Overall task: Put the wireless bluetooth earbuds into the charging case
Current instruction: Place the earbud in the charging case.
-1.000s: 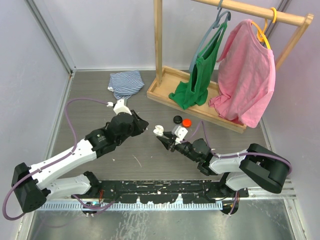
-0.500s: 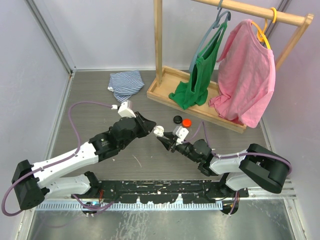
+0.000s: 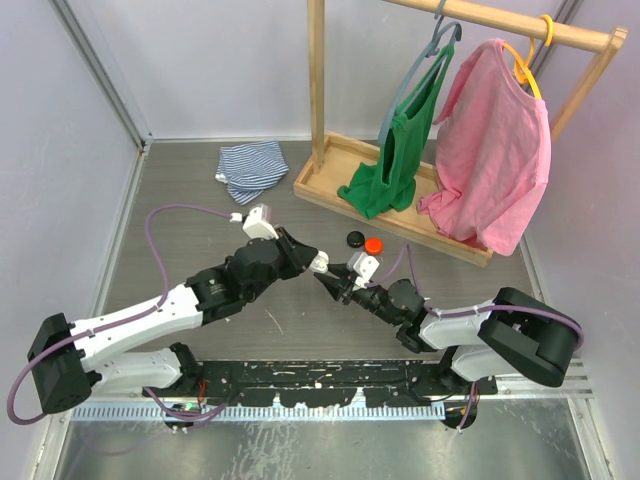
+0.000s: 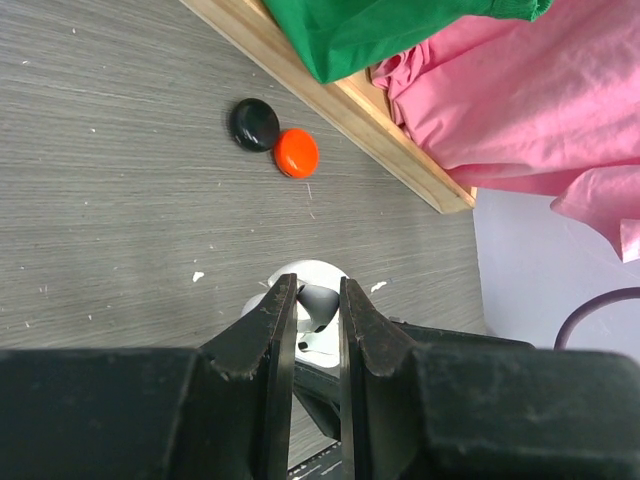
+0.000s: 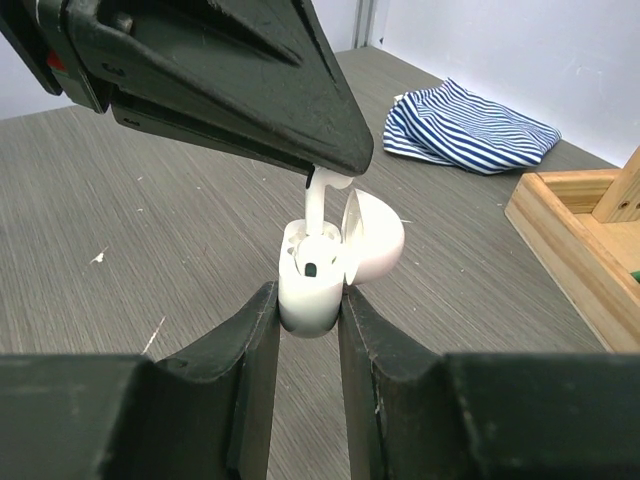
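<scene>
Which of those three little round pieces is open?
The white case, pinched in the right gripper, lid flipped up. The black one and the orange one lie flat on the table.

A grey wood-grain tabletop [image 3: 180, 170] is carrying everything here. A crumpled blue-and-white striped cloth [image 3: 252, 166] is lying toward its far side. Just right of it, the pale wooden tray-shaped base of a clothes rack [image 3: 335, 165] is sitting at an angle across the far right. 2 small round pucks, a black plastic puck [image 3: 354, 238] and an orange plastic puck [image 3: 373, 244], are resting side by side and touching, near the base's front edge. Small white flecks [image 4: 198, 276] are dotting the surface.
</scene>
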